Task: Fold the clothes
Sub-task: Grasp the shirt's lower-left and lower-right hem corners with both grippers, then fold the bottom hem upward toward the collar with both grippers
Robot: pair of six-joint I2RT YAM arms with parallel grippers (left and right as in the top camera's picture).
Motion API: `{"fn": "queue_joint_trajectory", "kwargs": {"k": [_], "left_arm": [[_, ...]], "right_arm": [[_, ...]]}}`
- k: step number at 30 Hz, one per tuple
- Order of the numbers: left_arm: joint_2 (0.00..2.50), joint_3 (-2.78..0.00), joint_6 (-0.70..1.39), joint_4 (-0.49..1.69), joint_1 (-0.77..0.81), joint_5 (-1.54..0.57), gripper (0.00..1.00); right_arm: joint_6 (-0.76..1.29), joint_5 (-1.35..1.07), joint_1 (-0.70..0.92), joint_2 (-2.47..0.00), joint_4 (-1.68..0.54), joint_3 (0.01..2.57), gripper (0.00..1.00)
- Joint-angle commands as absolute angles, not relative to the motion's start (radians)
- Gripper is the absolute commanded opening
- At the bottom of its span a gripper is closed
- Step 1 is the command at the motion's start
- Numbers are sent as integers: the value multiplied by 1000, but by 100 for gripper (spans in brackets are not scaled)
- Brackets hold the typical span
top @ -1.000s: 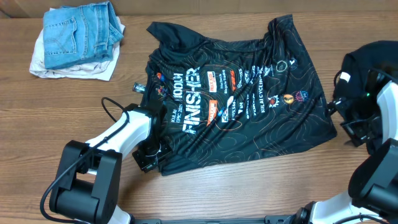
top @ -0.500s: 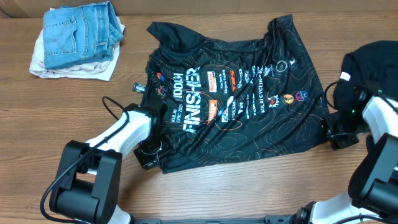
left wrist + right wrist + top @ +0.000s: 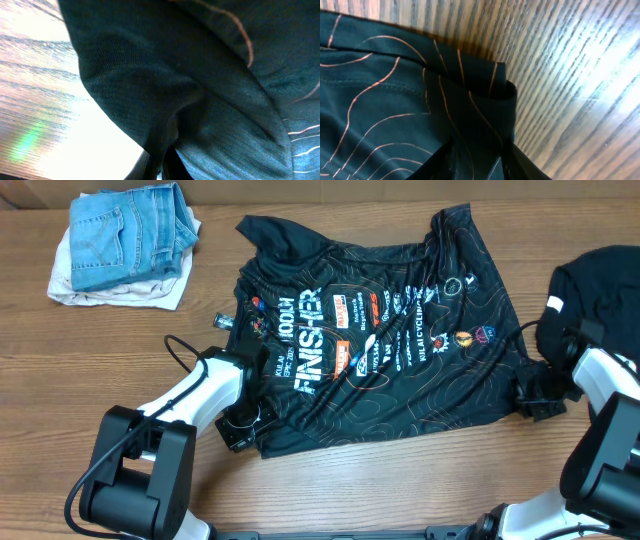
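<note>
- Overhead view is showing the black jersey point(image 3: 380, 340) lying spread out and a bit wrinkly on the worktop point(image 3: 420, 480). It is stretching between the two end effectors.
- The right end effector point(image 3: 530, 395) is the one that has been moving. A second ago it was hanging off to the side of the jersey with its fingers wide. Now it is sitting down on the jersey's corner with its fingers coming together.
- The left end effector point(image 3: 245, 428) is staying put, clenched on the jersey's other near corner.
- I am thinking this means both near corners will soon be held. So the arms are getting ready to lift that edge and fold it over. No fold is made yet.
- Right wrist view is showing what the overhead view is missing. The hem corner is bunching up into a little fold right between the fingers, so this end effector is about to grasp the jersey. Bare wood is lying just beyond it.
- Left wrist view is showing dark cloth being pinched down into the fingers, with wood off to one side.
- Only the overhead view is showing the rest. Some blue jeans point(image 3: 125, 235) are sitting well away from the left end effector, and a black cloth point(image 3: 600, 290) is lying just behind the right end effector.
</note>
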State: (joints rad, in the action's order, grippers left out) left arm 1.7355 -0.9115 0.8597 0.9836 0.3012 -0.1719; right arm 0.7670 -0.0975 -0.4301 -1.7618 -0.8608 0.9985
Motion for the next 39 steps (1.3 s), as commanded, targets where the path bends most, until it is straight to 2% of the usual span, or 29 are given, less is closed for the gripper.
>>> {"fn": "queue_joint_trajectory", "kwargs": {"k": [1, 4, 5, 8, 9, 17, 20, 28, 33, 39], "left_arm": [[1734, -926, 837, 988, 302, -177, 4], [1734, -926, 837, 994, 302, -176, 4], [1734, -926, 829, 997, 302, -176, 4], [1733, -926, 810, 1006, 302, -175, 4], [1732, -928, 810, 1015, 302, -173, 4], [1724, -1067, 800, 1194, 302, -73, 4], [1675, -1127, 801, 1293, 302, -32, 4], [1506, -1130, 834, 1391, 302, -17, 4], [1496, -1130, 834, 1380, 301, -4, 4], [1497, -1131, 834, 1197, 299, 48, 4]], "right_arm": [[794, -74, -427, -1759, -843, 968, 33], [794, -69, -427, -1777, -846, 968, 33], [794, -62, -427, -1779, -847, 968, 29], [800, -2, -428, -1779, -887, 974, 6], [822, 33, -427, -1779, -918, 982, 4], [854, 91, -428, -1708, -1044, 1043, 4], [958, 170, -427, -1641, -1126, 1043, 4], [966, 184, -427, -1459, -1211, 1043, 4], [965, 183, -427, -1404, -1193, 1043, 4], [965, 126, -427, -1405, -1081, 1042, 5]]}}
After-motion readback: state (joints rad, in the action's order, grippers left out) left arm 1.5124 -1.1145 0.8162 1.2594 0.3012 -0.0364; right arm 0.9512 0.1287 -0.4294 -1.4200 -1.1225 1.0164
